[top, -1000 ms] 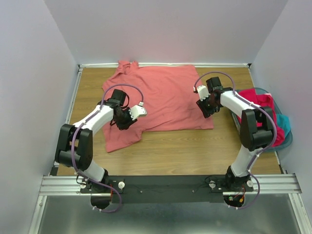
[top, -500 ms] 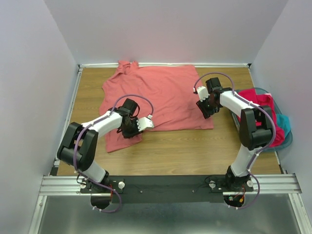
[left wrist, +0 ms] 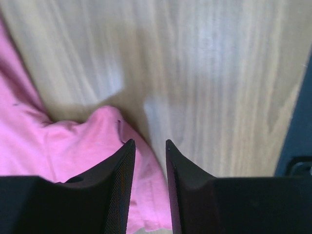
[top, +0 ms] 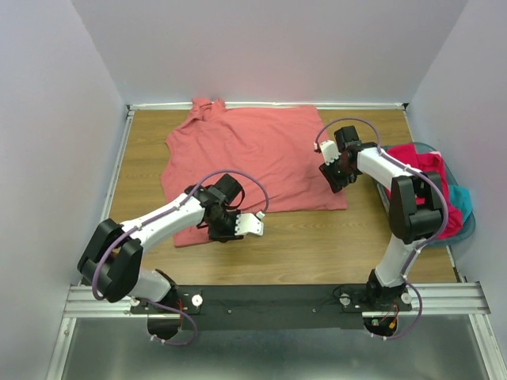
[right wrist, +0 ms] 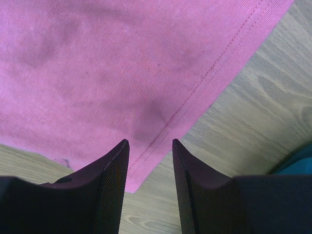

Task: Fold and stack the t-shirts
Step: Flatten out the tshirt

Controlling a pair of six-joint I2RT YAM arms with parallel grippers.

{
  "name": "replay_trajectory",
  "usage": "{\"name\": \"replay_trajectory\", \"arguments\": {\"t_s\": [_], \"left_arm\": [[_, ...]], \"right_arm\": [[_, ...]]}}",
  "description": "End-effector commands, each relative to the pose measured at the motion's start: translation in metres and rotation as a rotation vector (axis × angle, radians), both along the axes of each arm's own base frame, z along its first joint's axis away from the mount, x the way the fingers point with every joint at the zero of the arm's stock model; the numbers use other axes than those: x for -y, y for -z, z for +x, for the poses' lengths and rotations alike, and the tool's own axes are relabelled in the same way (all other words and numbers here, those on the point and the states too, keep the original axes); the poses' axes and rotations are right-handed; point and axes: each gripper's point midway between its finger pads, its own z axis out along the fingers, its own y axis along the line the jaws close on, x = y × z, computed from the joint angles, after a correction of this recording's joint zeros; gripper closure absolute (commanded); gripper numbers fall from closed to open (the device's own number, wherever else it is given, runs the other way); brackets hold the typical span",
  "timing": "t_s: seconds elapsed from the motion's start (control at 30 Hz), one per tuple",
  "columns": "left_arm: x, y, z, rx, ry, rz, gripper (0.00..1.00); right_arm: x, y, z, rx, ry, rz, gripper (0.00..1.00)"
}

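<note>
A strip of bare table (top: pixel 317 245) is showing between the salmon-pink t-shirt's (top: pixel 253 154) near hem and the arm bases. The left arm is reaching low and rightward. Its left gripper (top: pixel 224 232) is pointing down at the shirt's near-left corner with its jaws narrowly apart and nothing pinched between them. The shirt is lying spread across the table's middle. The right gripper (top: pixel 333 176) is hovering over the right hem, its jaws parted and holding nothing. Far right, the basket (top: pixel 469 226) is holding a magenta-red t-shirt (top: pixel 420 162) and a teal t-shirt (top: pixel 461 198), beside the right arm.
</note>
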Motion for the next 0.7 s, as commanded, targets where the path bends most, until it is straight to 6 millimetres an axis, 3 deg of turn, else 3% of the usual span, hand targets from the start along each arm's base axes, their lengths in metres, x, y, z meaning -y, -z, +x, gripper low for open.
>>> {"name": "replay_trajectory", "arguments": {"t_s": [0.0, 0.07, 0.17, 0.23, 0.3, 0.47, 0.67], "left_arm": [[-0.001, -0.006, -0.016, -0.074, 0.013, -0.026, 0.6], [0.004, -0.017, -0.01, -0.057, 0.001, -0.061, 0.6], [-0.006, -0.03, 0.026, 0.025, -0.087, -0.087, 0.61], [-0.025, -0.029, 0.053, 0.064, -0.18, -0.067, 0.61], [-0.044, -0.017, 0.065, 0.08, -0.221, -0.002, 0.62], [-0.067, 0.011, 0.063, 0.084, -0.213, 0.097, 0.62], [-0.07, 0.031, 0.061, 0.058, -0.224, 0.129, 0.62]], "right_arm": [[0.002, -0.004, 0.001, -0.001, -0.006, -0.023, 0.52], [0.002, -0.005, 0.001, 0.002, -0.006, -0.022, 0.52], [0.002, -0.006, 0.0, -0.001, -0.006, -0.018, 0.52], [0.001, -0.006, -0.001, -0.001, -0.007, -0.015, 0.52], [0.001, -0.006, -0.001, -0.002, -0.006, -0.015, 0.52], [0.002, -0.007, -0.003, -0.003, -0.007, -0.017, 0.52], [0.004, 0.0, -0.007, -0.023, -0.006, -0.029, 0.52]]}}
